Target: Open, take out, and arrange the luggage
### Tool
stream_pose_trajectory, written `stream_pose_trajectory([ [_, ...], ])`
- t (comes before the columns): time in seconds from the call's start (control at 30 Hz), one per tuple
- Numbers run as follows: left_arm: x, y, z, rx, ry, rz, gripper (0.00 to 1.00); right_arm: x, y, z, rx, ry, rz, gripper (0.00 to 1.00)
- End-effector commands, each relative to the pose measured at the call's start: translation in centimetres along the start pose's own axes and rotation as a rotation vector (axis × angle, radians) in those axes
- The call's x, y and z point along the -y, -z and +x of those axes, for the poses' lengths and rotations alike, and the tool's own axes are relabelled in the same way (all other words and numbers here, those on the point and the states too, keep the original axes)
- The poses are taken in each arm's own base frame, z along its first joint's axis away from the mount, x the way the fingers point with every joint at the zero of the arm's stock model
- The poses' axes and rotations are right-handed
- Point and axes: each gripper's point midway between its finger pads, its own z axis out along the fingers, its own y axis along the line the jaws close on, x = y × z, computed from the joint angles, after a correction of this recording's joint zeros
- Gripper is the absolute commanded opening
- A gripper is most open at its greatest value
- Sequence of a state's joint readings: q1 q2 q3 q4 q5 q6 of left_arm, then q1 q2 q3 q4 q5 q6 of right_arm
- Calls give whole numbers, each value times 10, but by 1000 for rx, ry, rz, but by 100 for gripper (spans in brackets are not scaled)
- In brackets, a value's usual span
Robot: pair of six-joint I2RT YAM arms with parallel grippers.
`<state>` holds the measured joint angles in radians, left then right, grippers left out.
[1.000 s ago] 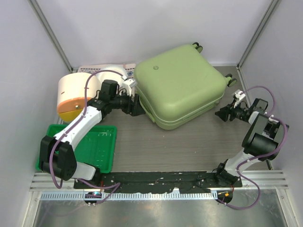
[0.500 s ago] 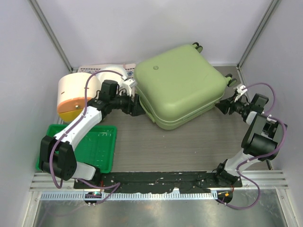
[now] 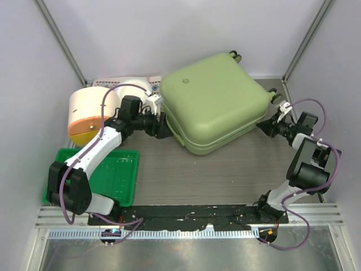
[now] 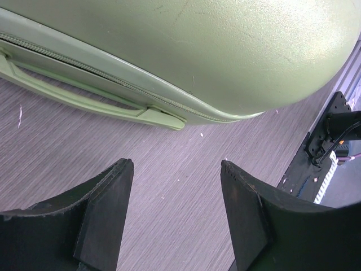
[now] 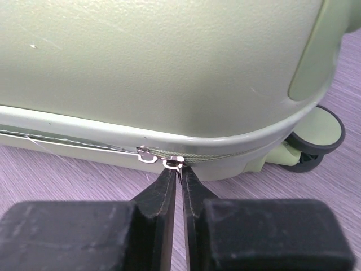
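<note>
I have the luggage point(image 3: 214, 104) lying flat and closed in the upper centre of the top view. Its far corner sits close to the back wall and its wheels point toward the upper right. My right gripper point(image 5: 180, 172) is pinched tight on the zipper pull point(image 5: 172, 164) along the luggage's right edge, just beside a wheel point(image 5: 316, 138). My left gripper point(image 4: 175, 169) stands parted, holding nothing, low over the table near the side handle point(image 4: 84, 96) on the left edge. Bare table point(image 3: 225, 175) lies below the luggage in the frame. The round container point(image 3: 87, 113) and green tray point(image 3: 121, 175) crowd the left side.
</note>
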<state>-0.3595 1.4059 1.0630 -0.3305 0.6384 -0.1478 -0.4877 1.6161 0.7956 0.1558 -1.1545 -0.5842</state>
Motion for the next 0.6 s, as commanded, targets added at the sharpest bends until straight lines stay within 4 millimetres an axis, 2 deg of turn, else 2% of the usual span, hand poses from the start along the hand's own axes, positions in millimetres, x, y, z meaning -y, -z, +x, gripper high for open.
stream_pose_trajectory([
  [0.0, 1, 0, -11, 33, -36, 7, 67, -1, 1, -16, 14, 58, 11, 1],
  [0.07, 0, 0, -12, 34, -35, 3, 67, 9, 3, -13, 3, 51, 50, 1],
  [0.27, -11, -2, -13, 33, -14, -52, 67, 66, 23, -11, 27, 5, 181, 1],
  [0.47, -34, -6, -19, 40, 53, -101, 66, 114, 22, -40, 131, 22, 261, 1],
  [0.5, -37, -6, -22, 44, 49, -104, 66, 121, 19, -37, 148, 3, 267, 1],
  [0.53, -39, -8, -23, 41, 51, -108, 66, 130, 19, -50, 194, 57, 286, 1],
  [0.57, -43, -12, -21, 30, 59, -112, 66, 132, 17, -53, 224, 11, 287, 1],
])
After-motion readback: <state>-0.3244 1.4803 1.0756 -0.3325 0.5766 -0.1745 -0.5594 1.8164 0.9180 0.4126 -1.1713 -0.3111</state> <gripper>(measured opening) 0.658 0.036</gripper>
